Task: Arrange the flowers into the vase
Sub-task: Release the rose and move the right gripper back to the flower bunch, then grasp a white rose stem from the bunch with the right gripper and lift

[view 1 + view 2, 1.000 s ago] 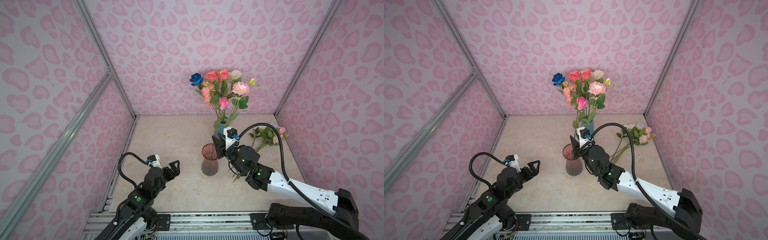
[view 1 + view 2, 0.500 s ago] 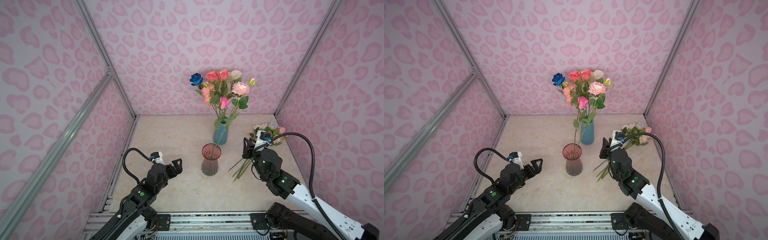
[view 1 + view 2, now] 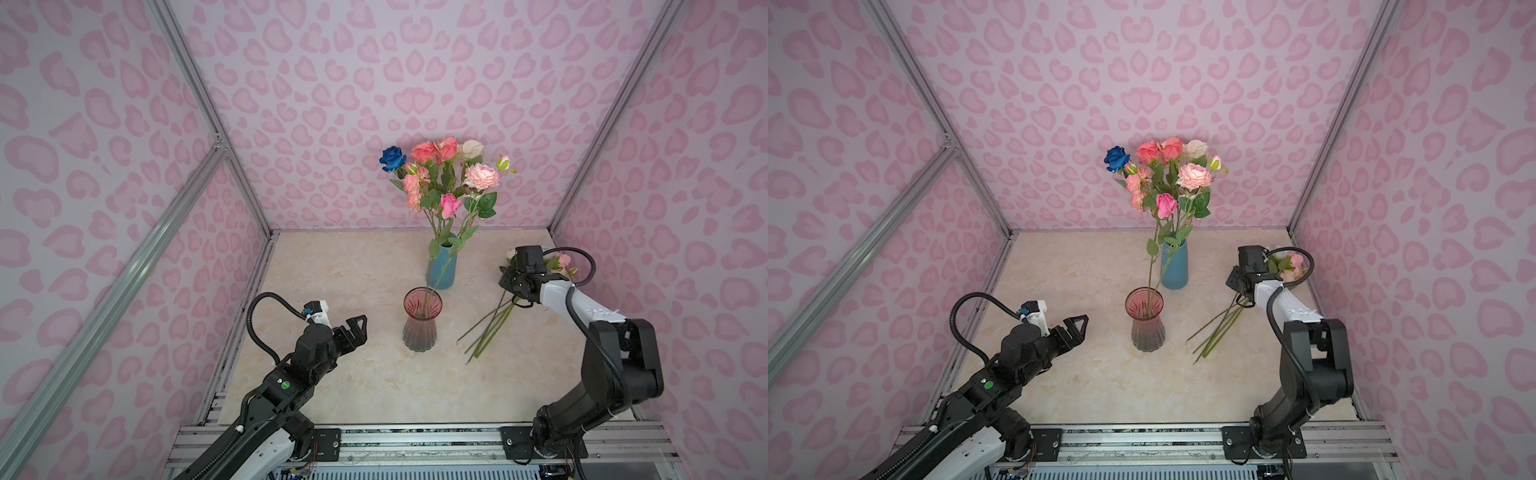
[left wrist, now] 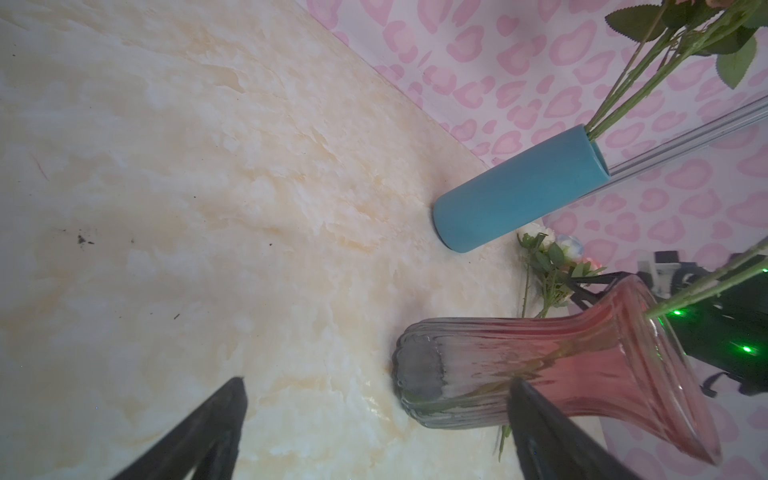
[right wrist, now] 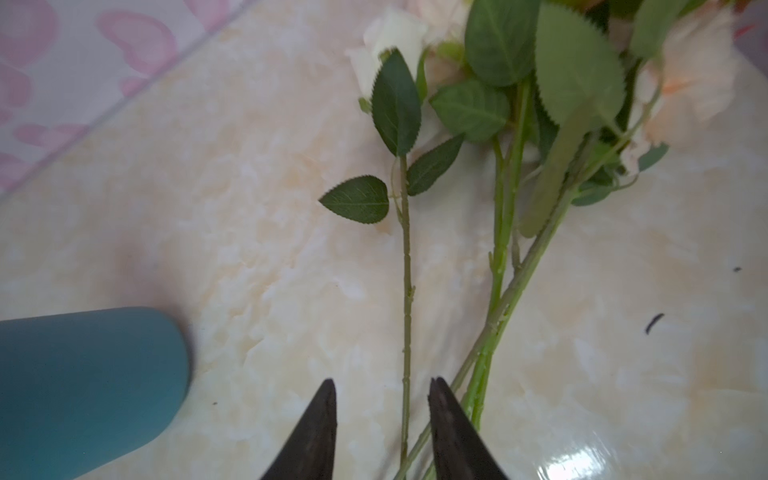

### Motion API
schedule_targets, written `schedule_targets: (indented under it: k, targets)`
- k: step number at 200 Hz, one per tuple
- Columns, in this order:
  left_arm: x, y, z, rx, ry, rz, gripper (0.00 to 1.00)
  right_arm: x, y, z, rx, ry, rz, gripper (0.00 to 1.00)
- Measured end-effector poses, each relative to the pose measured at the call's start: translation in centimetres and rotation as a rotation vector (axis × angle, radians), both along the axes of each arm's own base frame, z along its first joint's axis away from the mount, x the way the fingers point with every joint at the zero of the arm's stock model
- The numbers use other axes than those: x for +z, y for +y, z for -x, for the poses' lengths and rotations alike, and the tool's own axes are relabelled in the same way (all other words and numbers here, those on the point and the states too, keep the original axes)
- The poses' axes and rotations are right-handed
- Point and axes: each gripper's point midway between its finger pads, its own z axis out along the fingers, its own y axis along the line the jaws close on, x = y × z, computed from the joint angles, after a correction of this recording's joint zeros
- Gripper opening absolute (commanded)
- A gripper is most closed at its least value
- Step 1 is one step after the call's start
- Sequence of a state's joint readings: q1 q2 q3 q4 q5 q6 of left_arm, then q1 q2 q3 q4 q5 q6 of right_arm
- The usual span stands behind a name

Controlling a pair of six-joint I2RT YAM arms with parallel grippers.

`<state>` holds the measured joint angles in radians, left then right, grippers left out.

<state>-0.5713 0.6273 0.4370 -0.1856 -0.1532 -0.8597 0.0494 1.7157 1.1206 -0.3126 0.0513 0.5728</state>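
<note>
Hovering over stems (image 5: 500, 249): right claw (image 5: 380, 384), parted

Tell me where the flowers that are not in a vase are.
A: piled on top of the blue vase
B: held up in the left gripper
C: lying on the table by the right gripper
C: the loose flowers lie flat on the table, with the right gripper open at their stems, while the left gripper is open and holds nothing.
</note>
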Motion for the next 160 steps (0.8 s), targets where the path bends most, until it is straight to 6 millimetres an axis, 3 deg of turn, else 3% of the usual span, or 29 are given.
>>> schedule_targets:
  k: [21,44,84,115,139,160]
  targets:
    - [0.5,0.1,0.1,0.000,-0.015,0.009,0.99,-2.6,-0.2,-1.3,-0.006,0.067,0.004,0.47]
    - [0.5,0.1,0.2,0.001,-0.020,0.011,0.98,-4.2,-0.4,-1.3,-0.014,0.116,0.013,0.44]
    - [-0.7,0.1,0.1,-0.003,0.005,-0.022,0.98,-6.4,-0.8,-2.0,-0.001,0.173,0.024,0.20]
    - [-0.3,-0.2,-0.5,-0.009,0.015,-0.041,0.98,-6.4,-0.7,-3.2,0.015,0.153,0.015,0.04]
    - [-0.1,-0.3,-0.7,-0.014,0.011,-0.053,0.98,-5.8,0.8,-3.2,0.062,0.125,-0.046,0.01]
    - [0.0,-0.3,-0.8,-0.013,0.010,-0.053,0.98,-3.5,3.0,-3.9,0.111,0.041,-0.103,0.00]
